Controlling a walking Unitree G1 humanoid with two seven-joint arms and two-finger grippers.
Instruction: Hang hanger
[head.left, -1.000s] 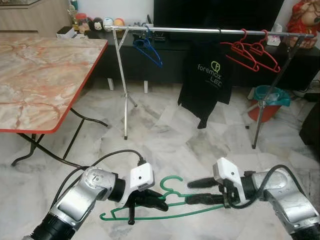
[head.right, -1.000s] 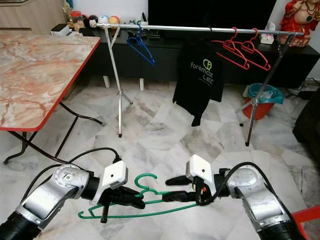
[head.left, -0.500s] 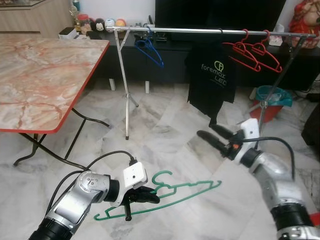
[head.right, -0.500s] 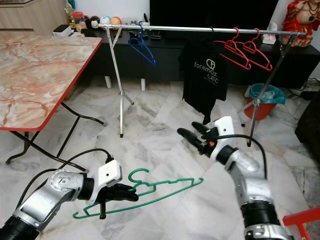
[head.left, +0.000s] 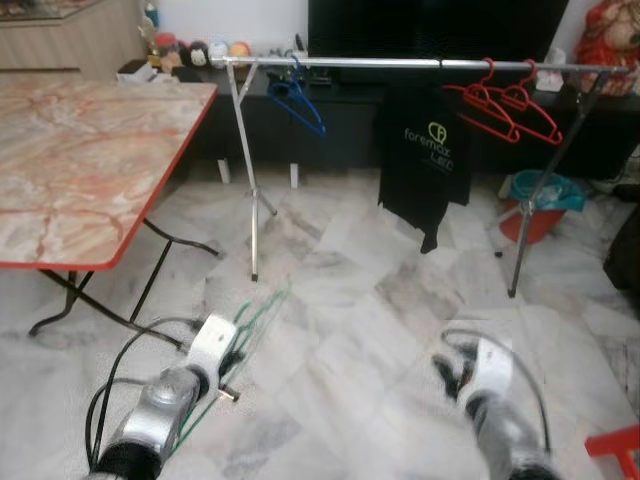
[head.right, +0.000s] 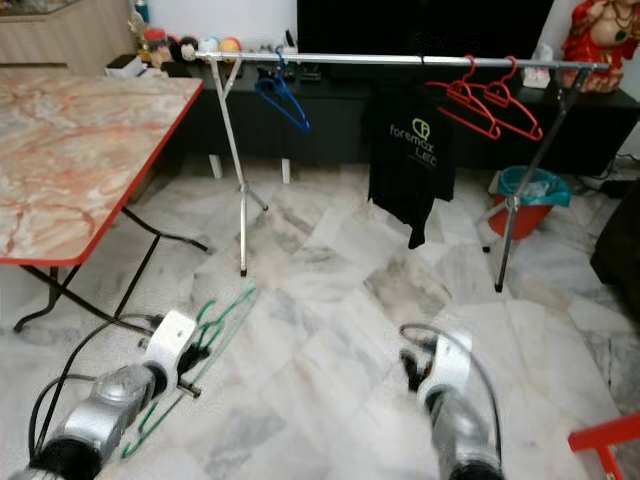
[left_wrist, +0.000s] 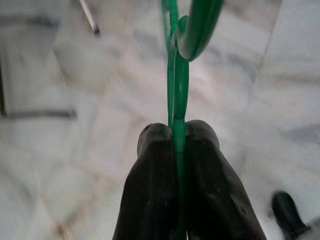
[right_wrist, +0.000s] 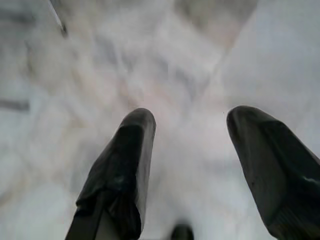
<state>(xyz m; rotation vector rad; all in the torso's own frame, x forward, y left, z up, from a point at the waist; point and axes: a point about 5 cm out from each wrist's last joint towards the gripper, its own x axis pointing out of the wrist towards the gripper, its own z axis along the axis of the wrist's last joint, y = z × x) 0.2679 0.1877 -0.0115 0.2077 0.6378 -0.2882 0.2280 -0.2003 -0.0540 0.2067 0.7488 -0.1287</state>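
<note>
My left gripper (left_wrist: 177, 131) is shut on a green plastic hanger (left_wrist: 172, 80), pinching its thin bar between both fingers. In the eye views the hanger (head.left: 255, 312) points forward and up from that gripper (head.left: 226, 352), low on the left above the floor. My right gripper (right_wrist: 192, 120) is open with nothing between its fingers; it sits low on the right (head.left: 450, 372), blurred. Ahead stands a silver clothes rail (head.left: 400, 63) carrying a blue hanger (head.left: 297, 100), a black t-shirt (head.left: 425, 155) and two red hangers (head.left: 505, 100).
A marble-patterned folding table (head.left: 80, 170) with a red edge stands on the left. A teal and orange bucket (head.left: 540, 200) sits by the rail's right leg. A red stool corner (head.left: 615, 445) shows at the lower right. A dark cabinet runs behind the rail.
My right gripper came off the green hanger, swung away and dropped low on the right. My left gripper kept the hanger and turned it from crosswise to pointing forward.
</note>
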